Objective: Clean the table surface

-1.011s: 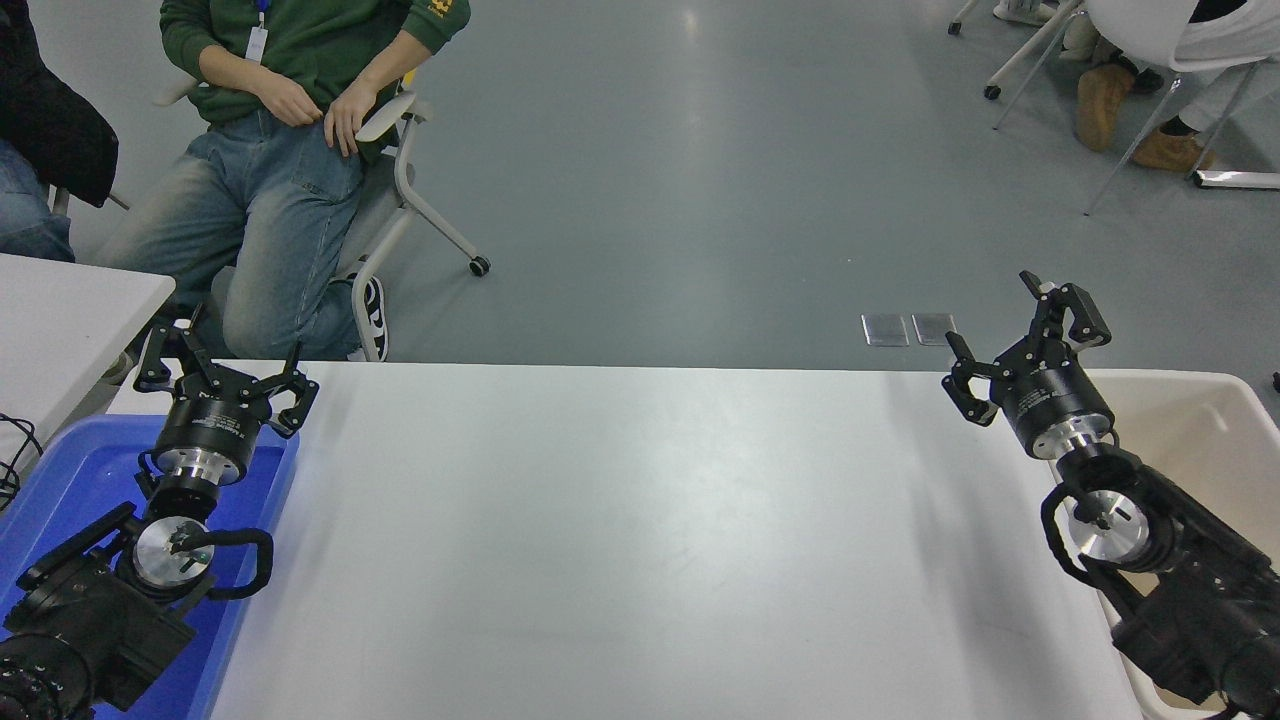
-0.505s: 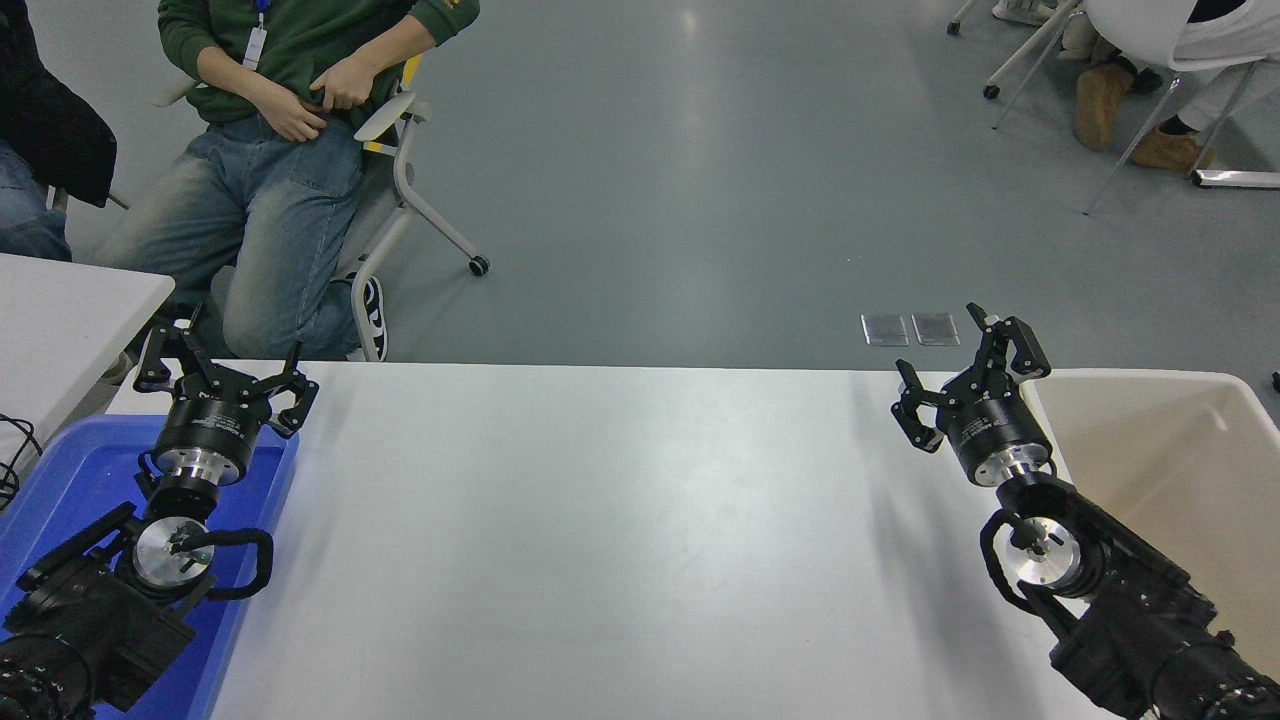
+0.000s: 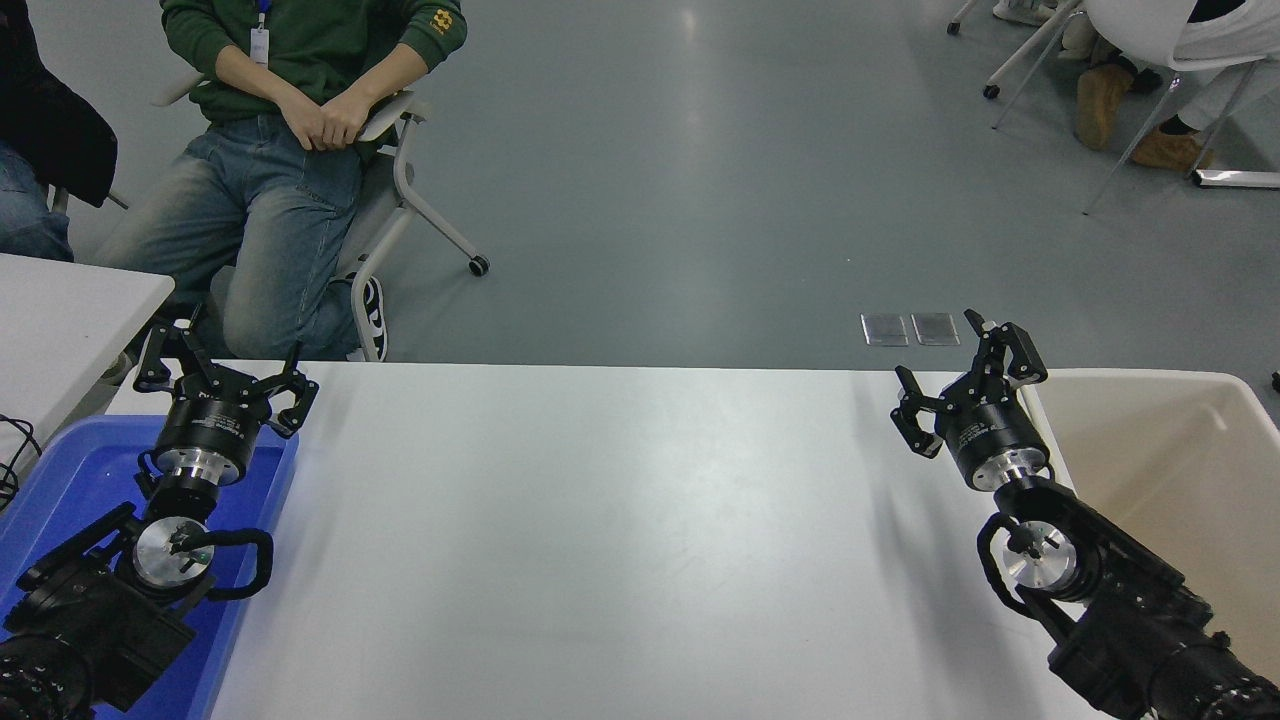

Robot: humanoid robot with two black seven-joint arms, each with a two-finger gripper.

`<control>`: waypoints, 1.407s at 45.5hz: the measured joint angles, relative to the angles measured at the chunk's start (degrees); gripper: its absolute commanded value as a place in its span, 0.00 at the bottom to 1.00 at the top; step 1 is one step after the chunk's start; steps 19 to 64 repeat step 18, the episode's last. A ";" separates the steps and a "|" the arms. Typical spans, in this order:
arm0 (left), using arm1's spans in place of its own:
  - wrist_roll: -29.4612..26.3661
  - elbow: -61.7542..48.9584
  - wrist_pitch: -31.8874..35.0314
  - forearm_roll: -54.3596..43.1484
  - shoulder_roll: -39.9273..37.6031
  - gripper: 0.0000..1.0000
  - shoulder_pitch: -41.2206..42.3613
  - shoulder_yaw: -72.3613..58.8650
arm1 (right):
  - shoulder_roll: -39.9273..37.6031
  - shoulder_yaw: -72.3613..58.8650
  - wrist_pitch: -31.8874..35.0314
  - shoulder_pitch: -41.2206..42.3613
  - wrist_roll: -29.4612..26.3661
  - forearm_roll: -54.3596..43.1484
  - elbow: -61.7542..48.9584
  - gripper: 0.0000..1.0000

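Observation:
The table surface (image 3: 620, 540) is a wide white tabletop filling the lower half of the head view, with nothing lying on it. My right gripper (image 3: 968, 378) is open and empty, held above the table's far right part, next to the cream bin. My left gripper (image 3: 225, 370) is open and empty, parked at the lower left over the far end of the blue tray.
A blue plastic tray (image 3: 60, 480) lies at the left edge under the left arm. A cream bin (image 3: 1180, 440) stands at the right edge. A smaller white table (image 3: 60, 320) is at the far left. A person (image 3: 290, 110) sits on a chair beyond the far left corner.
My right arm has shifted slightly left and down over the table's right part, then stayed nearly still. The seated person moved their hands. The left arm has not moved.

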 measured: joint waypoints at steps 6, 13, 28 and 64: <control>0.00 0.00 0.00 0.00 0.00 1.00 0.00 0.00 | -0.73 0.01 -0.60 -0.12 -0.22 0.03 1.35 1.00; 0.00 0.00 0.00 0.00 0.00 1.00 0.00 0.00 | -2.12 0.01 -2.14 -0.57 -0.39 0.07 5.36 1.00; 0.00 0.00 0.00 0.00 0.00 1.00 0.00 0.00 | -3.16 -0.06 -3.29 -1.04 -0.48 0.07 8.30 1.00; 0.00 0.00 0.00 0.00 0.00 1.00 0.00 0.00 | -3.16 -0.06 -3.29 -1.04 -0.48 0.07 8.30 1.00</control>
